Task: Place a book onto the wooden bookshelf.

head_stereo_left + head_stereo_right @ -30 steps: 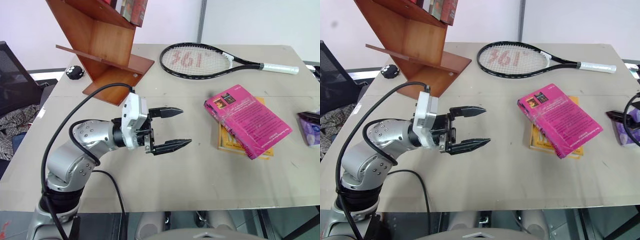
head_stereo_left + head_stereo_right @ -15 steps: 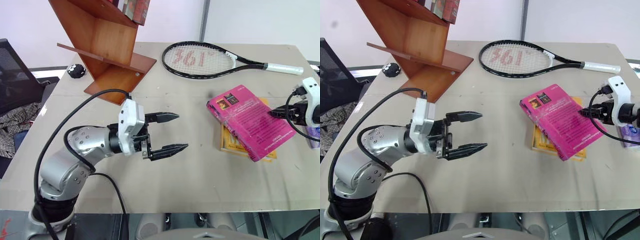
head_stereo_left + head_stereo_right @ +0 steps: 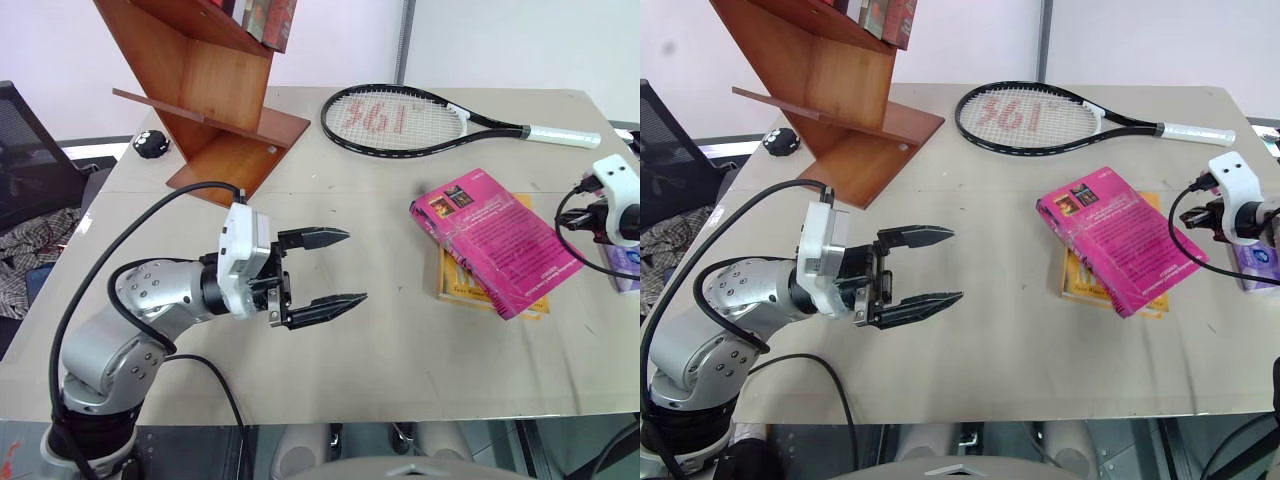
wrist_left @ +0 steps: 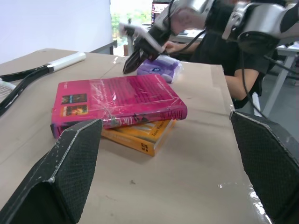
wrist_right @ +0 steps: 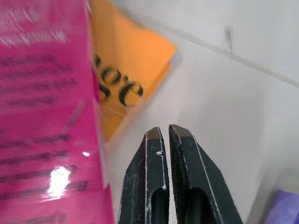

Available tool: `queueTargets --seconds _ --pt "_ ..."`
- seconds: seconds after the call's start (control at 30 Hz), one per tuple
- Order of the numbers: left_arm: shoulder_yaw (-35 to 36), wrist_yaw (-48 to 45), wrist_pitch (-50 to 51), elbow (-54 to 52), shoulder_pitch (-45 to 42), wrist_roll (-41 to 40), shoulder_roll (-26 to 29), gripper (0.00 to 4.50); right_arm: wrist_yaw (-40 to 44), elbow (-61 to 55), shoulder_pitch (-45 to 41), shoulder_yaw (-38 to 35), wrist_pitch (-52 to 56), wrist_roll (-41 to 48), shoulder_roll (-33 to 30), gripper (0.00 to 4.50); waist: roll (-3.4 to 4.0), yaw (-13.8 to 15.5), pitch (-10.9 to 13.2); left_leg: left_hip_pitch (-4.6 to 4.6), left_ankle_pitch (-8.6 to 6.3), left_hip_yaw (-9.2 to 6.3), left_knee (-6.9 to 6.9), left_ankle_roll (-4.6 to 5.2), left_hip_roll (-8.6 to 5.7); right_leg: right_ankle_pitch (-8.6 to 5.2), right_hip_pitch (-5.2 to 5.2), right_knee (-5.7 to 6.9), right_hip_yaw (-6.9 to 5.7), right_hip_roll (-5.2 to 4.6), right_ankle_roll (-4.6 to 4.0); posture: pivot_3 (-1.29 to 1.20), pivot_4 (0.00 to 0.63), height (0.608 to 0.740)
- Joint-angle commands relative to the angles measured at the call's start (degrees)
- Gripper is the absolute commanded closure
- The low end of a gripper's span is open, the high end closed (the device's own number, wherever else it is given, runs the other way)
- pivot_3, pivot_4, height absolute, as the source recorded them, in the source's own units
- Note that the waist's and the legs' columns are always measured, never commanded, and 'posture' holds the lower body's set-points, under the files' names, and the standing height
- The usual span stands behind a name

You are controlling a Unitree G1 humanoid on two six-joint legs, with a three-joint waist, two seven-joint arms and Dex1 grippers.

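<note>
The wooden bookshelf [image 3: 215, 95] is seen at eleven o'clock on the counter [image 3: 400, 350]; the book [image 3: 495, 240] lies at three o'clock, atop an orange book [image 3: 458, 283]. The right hand [image 5: 163, 133], clenched and empty beside it, should be reopened before gripping; the left hand [image 3: 325, 270] is released.

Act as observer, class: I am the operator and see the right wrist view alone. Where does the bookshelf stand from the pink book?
Observer: The wooden bookshelf stands at the far left of the table, well apart from the book.
Operator: And the other arm?
Observer: The left tool hangs open and empty to the book's left, pointing toward it.
Operator: Anything else lying about?
Observer: A tennis racket lies beyond the book, near the far edge.
</note>
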Motion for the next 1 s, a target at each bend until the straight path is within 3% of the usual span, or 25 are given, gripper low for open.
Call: queueTargets --seconds 0.03,0.23,0.6,0.77,0.83,0.87,0.93,1.0 --pt "1.53 -0.01 -0.82 -0.98 -0.35 -1.29 0.45 0.0 3.36 -0.13 -1.59 0.72 -1.46 -0.93 0.48 4.46 0.0 0.03 0.0 0.0 0.0 0.0 0.0 0.0 0.0 0.01 0.0 0.0 0.0 0.0 0.02 0.0 0.15 0.717" --pt "2.17 0.1 -1.59 -1.26 2.29 -0.95 0.15 0.0 6.88 -9.33 -0.3 0.77 3.01 0.63 0.94 4.46 0.02 -0.1 0.01 -0.01 0.0 0.01 -0.01 -0.01 0.02 0.01 -0.02 -0.02 0.0 0.0 0.03 0.0 0.15 0.717" --pt "1.39 -0.8 -3.21 0.0 3.75 0.25 0.23 0.0 4.4 -18.98 4.45 -2.1 8.25 3.02 2.66 4.46 0.01 0.14 0.01 -0.02 0.0 -0.02 -0.01 -0.01 -0.01 -0.11 -0.01 -0.01 -0.05 -0.06 -0.18 0.0 0.15 0.717" --pt "0.46 0.1 -1.64 1.39 3.8 0.65 0.58 0.0 1.85 -24.3 11.55 -10.48 0.81 4.43 2.0 4.46 0.01 0.31 0.01 -0.03 0.0 -0.05 -0.02 -0.02 0.0 0.0 -0.01 0.01 -0.09 -0.04 0.01 0.0 0.15 0.717" --pt "-0.38 1.92 0.86 2.95 3.9 0.06 0.2 0.0 7.03 -28.6 20.09 -19.44 -4.66 7.38 -0.57 4.46 0.02 0.98 0.01 -0.05 0.0 -0.11 -0.03 -0.02 0.0 0.0 0.01 -0.01 -0.14 -0.05 0.04 0.0 0.15 0.717" --pt "-0.98 2.48 1.9 3.7 3.77 0.07 0.14 0.0 10.34 -31.41 24.86 -23.98 -6.89 9.25 -1.38 3.93 0.02 1.04 0.01 -0.08 0.0 -0.14 -0.05 -0.01 -0.01 -0.01 0.01 -0.03 -0.17 -0.06 0.06 0.0 0.15 0.717" --pt "-2.58 4.55 4.97 5.44 2.54 0.67 0.17 0.0 16.34 -38.89 34.05 -34.04 -5.66 15.71 -0.91 3.29 0.03 1.86 0.0 -0.07 -0.01 -0.15 -0.05 -0.01 -0.02 -0.05 0.04 -0.04 -0.17 -0.07 0.13 0.0 0.15 0.717" --pt "-4.19 5.01 7.44 7.53 0.36 0.26 -0.25 0.0 19.79 -45.11 41.65 -41.59 -5.18 19.96 0.12 2.24 0.03 1.69 0.01 -0.04 -0.01 -0.22 -0.05 -0.01 -0.02 -0.11 0.1 -0.04 -0.21 -0.08 0.24 0.0 0.15 0.717"
